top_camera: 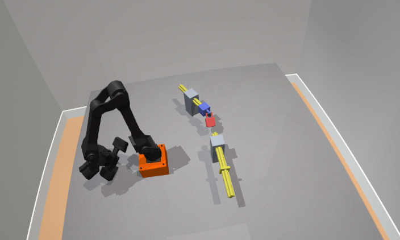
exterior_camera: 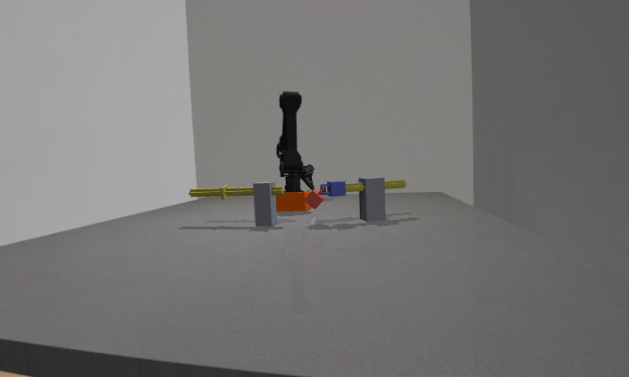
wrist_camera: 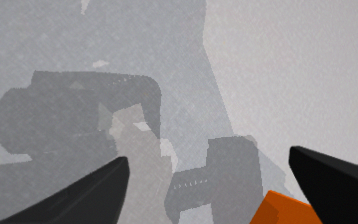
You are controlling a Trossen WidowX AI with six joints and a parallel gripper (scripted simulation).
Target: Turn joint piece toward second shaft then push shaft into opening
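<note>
The red joint piece (top_camera: 210, 121) (exterior_camera: 314, 199) hangs tilted downward on its hinges from the blue piece (top_camera: 204, 108) (exterior_camera: 336, 188) at the end of the first yellow shaft (top_camera: 182, 87) (exterior_camera: 396, 184). That shaft passes through the first grey block (top_camera: 191, 93) (exterior_camera: 372, 201). The second yellow shaft (top_camera: 227, 182) (exterior_camera: 240, 191) runs through the second grey block (top_camera: 217, 140) (exterior_camera: 264, 206); its short front end stands apart from the red piece. My gripper (top_camera: 99, 172) (wrist_camera: 208, 160) is open and empty, far left of both shafts in the top view.
The orange base (top_camera: 154, 171) (exterior_camera: 292, 201) of the arm stands between the gripper and the second shaft; its corner shows in the wrist view. A raised yellow collar (top_camera: 224, 169) (exterior_camera: 224, 191) sits on the second shaft behind its block. Both blocks stand on the grey table (top_camera: 280, 166) (exterior_camera: 417, 285).
</note>
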